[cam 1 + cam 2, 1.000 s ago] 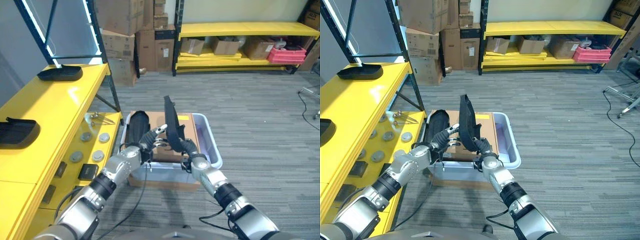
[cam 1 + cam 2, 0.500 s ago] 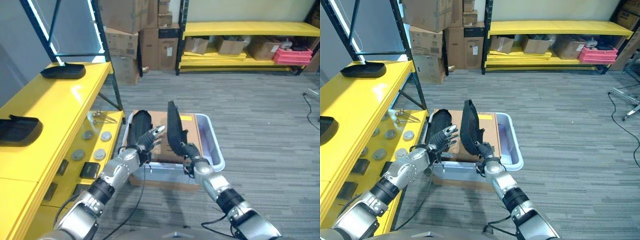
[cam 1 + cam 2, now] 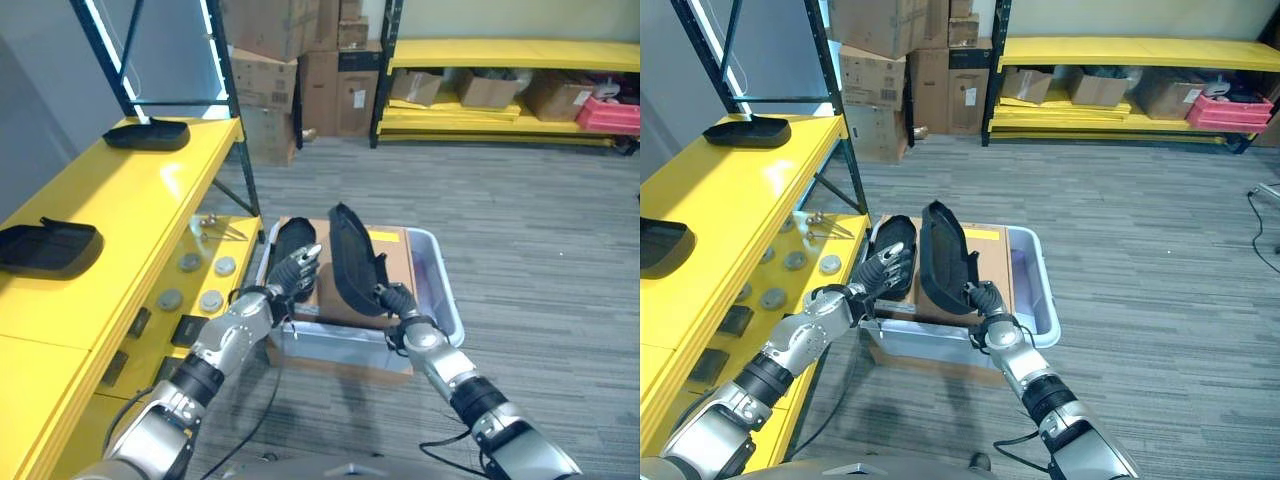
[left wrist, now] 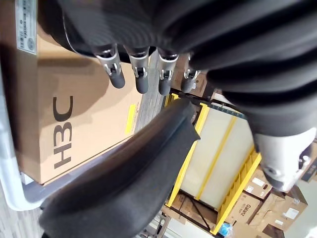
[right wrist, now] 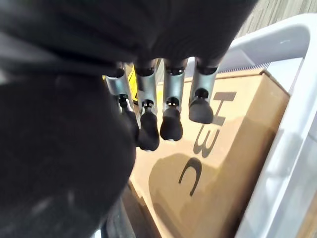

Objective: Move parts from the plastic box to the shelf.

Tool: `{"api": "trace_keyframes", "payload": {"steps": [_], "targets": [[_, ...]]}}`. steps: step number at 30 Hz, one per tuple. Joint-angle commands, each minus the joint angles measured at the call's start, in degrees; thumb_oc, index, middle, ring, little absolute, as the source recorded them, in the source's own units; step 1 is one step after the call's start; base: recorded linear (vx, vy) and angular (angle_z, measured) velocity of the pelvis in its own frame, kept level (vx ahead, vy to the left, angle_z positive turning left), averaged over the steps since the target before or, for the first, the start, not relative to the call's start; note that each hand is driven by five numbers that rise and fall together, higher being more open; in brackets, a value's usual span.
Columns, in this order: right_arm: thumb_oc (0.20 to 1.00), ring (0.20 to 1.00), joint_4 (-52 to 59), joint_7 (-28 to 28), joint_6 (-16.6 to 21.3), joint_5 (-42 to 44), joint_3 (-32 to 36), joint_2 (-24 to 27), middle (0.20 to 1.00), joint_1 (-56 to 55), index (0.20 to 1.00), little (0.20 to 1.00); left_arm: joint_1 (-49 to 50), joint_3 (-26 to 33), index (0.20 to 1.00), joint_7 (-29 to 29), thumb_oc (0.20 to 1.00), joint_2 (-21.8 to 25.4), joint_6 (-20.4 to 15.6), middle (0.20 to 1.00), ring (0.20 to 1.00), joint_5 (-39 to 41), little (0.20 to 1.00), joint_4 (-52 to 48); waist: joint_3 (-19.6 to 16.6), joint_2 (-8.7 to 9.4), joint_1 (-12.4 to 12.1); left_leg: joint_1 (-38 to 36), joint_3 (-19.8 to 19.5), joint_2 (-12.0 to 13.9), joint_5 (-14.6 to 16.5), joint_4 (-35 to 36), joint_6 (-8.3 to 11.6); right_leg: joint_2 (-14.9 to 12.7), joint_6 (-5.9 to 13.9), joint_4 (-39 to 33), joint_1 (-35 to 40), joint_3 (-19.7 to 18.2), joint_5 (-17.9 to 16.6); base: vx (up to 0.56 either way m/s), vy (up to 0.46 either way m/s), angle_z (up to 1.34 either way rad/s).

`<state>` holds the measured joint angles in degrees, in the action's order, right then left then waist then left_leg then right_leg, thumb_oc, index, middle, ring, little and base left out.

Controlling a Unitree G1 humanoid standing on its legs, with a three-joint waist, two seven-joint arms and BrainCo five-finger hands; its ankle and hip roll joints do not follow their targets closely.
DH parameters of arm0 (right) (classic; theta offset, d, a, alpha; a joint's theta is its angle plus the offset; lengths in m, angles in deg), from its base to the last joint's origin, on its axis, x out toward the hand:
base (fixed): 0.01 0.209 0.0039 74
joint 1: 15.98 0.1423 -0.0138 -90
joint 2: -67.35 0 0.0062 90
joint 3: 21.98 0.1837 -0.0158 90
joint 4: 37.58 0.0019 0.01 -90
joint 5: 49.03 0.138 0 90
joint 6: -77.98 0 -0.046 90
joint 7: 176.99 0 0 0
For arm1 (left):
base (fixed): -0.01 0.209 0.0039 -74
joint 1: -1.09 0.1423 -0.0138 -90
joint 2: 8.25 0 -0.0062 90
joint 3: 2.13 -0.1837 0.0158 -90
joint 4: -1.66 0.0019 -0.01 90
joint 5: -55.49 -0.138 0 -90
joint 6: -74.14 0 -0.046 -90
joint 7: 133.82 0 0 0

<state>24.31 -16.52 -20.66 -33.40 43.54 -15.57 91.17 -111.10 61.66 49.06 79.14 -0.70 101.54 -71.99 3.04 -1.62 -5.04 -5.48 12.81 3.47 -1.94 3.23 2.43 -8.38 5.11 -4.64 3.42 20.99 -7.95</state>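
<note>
— Black moulded plastic: that is the part (image 3: 350, 268) the right hand (image 3: 396, 300) holds by its lower end, fingers curled round it, standing above the plastic box (image 3: 445, 305). Where is the left hand?

— The left hand (image 3: 290, 275) hovers over the box's shelf-side end, fingers fairly straight and relaxed, gripping nothing, just above a second black part (image 3: 291, 246) lying inside on a cardboard carton (image 3: 396, 262).

— How should the carry go?

— Probably keep the grip firm at the part's base and swing it across to the yellow shelf (image 3: 120, 215) beside the box — the part is long, so its free end could catch a shelf post. It should land beside the two black parts (image 3: 48, 245) already there, not on them.

— What do the wrist cameras add?

— The right wrist view shows the fingers (image 5: 171, 119) closed against the part; the head views show the shelf.
</note>
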Motion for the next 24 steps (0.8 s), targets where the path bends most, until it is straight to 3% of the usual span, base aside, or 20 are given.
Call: {"api": "trace_keyframes", "payload": {"steps": [1, 5, 12, 17, 24], "targets": [[0.200, 0.200, -0.09, -3.67, 4.80, 1.01, 3.14, 0.86, 0.200, 7.26, 0.200, 0.200, -2.76, 0.15, 1.000, -0.17, 1.000, -1.18, -1.79, 1.000, 1.000, 1.01, 1.000, -0.23, -2.30, 0.82, -1.52, 2.89, -1.61, 2.43, 0.01, -0.26, 1.58, -4.20, 5.56, 3.54, 2.48, 1.24, 6.48, 0.07, 0.014, 0.05], [0.200, 0.200, -1.32, -3.65, 6.82, -2.25, 5.50, 3.07, 0.200, 6.93, 0.200, 0.200, -0.88, 2.30, 1.000, -1.19, 1.000, -0.02, 0.08, 1.000, 1.000, 0.84, 1.000, -0.56, -2.28, 0.87, -2.02, 2.96, -1.91, 2.29, 0.13, -0.32, 1.51, -4.15, 5.53, 3.78, 2.51, 1.09, 6.76, 0.03, 0.007, 0.01], [0.200, 0.200, -1.29, -3.01, 3.16, -1.04, 8.36, 5.39, 0.200, 6.95, 0.200, 0.200, 1.17, 4.88, 1.000, -3.13, 1.000, 1.39, 0.05, 1.000, 1.000, 1.21, 1.000, -0.01, -2.32, 1.08, -3.13, 3.15, -2.85, 1.92, 0.20, -0.10, 1.33, -4.07, 5.30, 3.85, 2.76, 1.32, 7.14, 0.06, 0.010, 0.02], [0.200, 0.200, -7.34, -1.31, 3.18, -1.52, 9.69, 6.42, 0.200, 4.86, 0.200, 0.200, 4.47, 7.48, 1.000, -1.18, 1.000, 2.99, -2.51, 1.000, 1.000, -0.98, 1.000, -2.04, -1.78, 0.92, -4.57, 4.25, -3.67, 2.05, 0.14, -0.96, 1.41, -4.51, 5.21, 5.09, 2.22, 1.96, 7.50, 0.12, 0.051, 0.11], [0.200, 0.200, -12.51, -4.11, 5.00, -0.42, 12.70, 9.12, 0.200, 6.22, 0.200, 0.200, 8.75, 12.36, 1.000, -4.30, 1.000, 8.52, -5.75, 1.000, 1.000, -1.38, 1.000, -4.75, 3.65, 0.55, -8.60, 12.19, -6.72, 0.71, 0.59, -5.10, 0.89, -5.99, 5.28, 8.49, -2.47, 3.34, 8.17, -0.13, 0.025, 0.19]]}}
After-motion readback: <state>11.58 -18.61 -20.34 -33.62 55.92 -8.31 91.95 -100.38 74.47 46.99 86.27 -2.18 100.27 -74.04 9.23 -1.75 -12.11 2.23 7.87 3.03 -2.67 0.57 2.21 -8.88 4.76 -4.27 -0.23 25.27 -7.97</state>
